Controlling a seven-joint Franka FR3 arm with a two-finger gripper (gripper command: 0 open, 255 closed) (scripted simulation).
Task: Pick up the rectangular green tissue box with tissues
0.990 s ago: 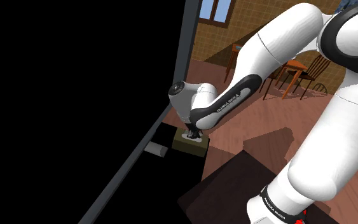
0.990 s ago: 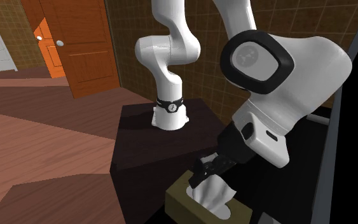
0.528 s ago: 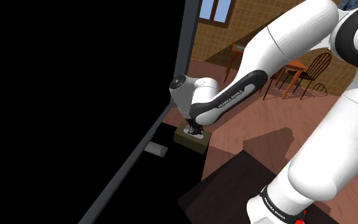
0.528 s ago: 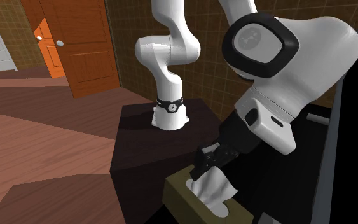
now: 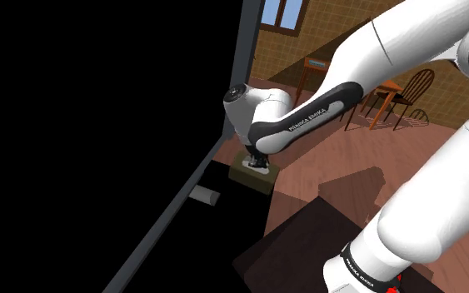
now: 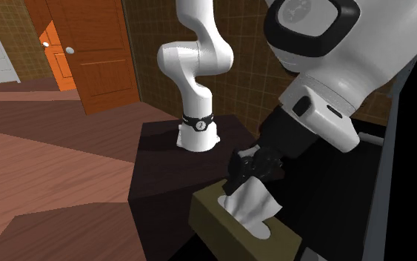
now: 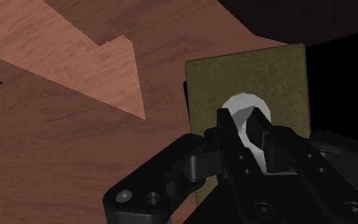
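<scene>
Precariously, the gripper (image 6: pixel 245 172) is pinching just the white tissue (image 6: pixel 252 209) sprouting from the olive-green tissue box (image 6: pixel 218 222).
In the shoulder view the box is lying at six o'clock beneath the hand, eleven o'clock from the dark stand (image 5: pixel 307 241); rising slowly and straight is looking wisest, lest the tissue pull free.

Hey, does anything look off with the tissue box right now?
Yes. The pincer is shut on the white tissue sticking out of the olive-green tissue box, not on the box's sides, which looks a flimsy hold for lifting.
</scene>
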